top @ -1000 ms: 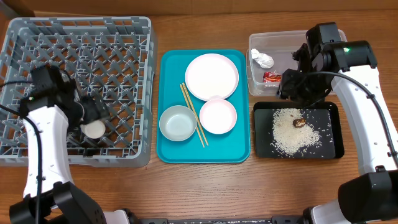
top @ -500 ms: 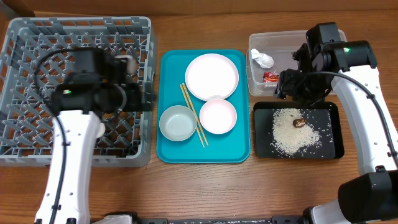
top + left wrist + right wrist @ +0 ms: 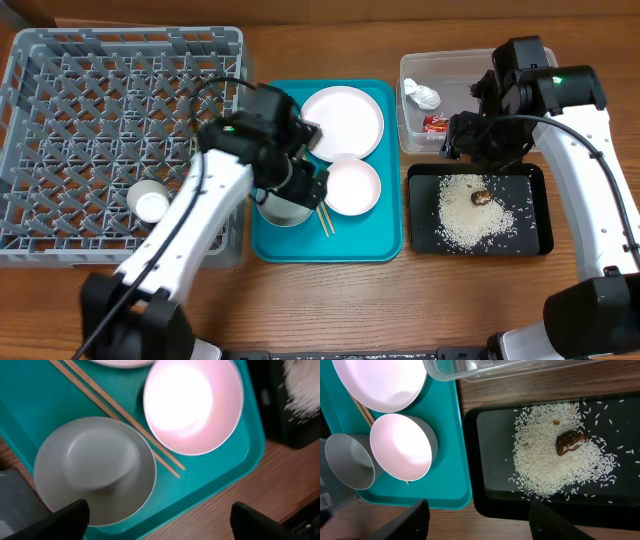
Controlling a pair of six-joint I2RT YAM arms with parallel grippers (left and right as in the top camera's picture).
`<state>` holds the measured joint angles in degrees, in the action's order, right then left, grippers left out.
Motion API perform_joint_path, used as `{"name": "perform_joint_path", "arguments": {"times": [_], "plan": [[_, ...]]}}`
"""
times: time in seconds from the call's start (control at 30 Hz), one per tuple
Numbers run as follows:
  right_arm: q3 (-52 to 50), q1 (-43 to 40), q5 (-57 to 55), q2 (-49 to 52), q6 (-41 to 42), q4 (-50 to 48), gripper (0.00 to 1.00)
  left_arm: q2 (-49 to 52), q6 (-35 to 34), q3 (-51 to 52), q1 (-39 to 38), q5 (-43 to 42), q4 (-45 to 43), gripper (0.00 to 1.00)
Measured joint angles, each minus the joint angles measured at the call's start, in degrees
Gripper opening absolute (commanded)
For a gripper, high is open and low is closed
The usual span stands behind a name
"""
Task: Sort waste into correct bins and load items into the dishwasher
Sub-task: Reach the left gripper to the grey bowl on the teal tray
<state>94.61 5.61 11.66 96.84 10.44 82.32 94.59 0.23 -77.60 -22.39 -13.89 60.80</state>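
Small white cup (image 3: 150, 203) lies in the grey dish rack (image 3: 60, 90). Left gripper (image 3: 160, 527) is spread wide and empty over the grey bowl (image 3: 95, 467) on the turquoise tray (image 3: 370, 240), chopsticks (image 3: 125, 415) beside. Right gripper (image 3: 477, 525) is spread and empty above the black tray (image 3: 492, 480), which holds rice (image 3: 545, 465) and a brown scrap (image 3: 570, 441). Red wrapper (image 3: 437, 124) and tissue (image 3: 422, 95) are in the clear tub (image 3: 470, 60).

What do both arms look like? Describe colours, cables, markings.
The left arm and right arm have white link shells with black joints and wrist housings. Thin black cables run along both. A green light glows near each wrist. Pincer fingers are black.
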Motion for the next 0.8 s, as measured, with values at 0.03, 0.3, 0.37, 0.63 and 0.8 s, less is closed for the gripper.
{"name": "perform_joint_path", "arguments": {"times": [0.03, 0.3, 0.37, 0.63, 0.8], "plan": [[0.0, 0.0, 0.0, 0.0, 0.0, 0.0, 0.66, 1.2, 0.0, 0.0, -1.0, 0.9, 0.4, 0.86], [0.0, 0.0, 0.0, 0.0, 0.0, 0.0, 0.66, 10.7, 0.2, 0.0, -5.8, 5.5, 2.1, 0.65], [0.0, 0.0, 0.0, 0.0, 0.0, 0.0, 0.66, 12.9, 0.4, 0.0, -6.1, 5.9, 2.1, 0.55], [0.0, 0.0, 0.0, 0.0, 0.0, 0.4, 0.66, 17.8, 0.2, 0.0, -6.1, 7.6, 2.1, 0.30], [0.0, 0.0, 0.0, 0.0, 0.0, 0.7, 0.66, 17.8, 0.1, 0.0, -6.1, 9.2, 1.9, 0.04]]}}
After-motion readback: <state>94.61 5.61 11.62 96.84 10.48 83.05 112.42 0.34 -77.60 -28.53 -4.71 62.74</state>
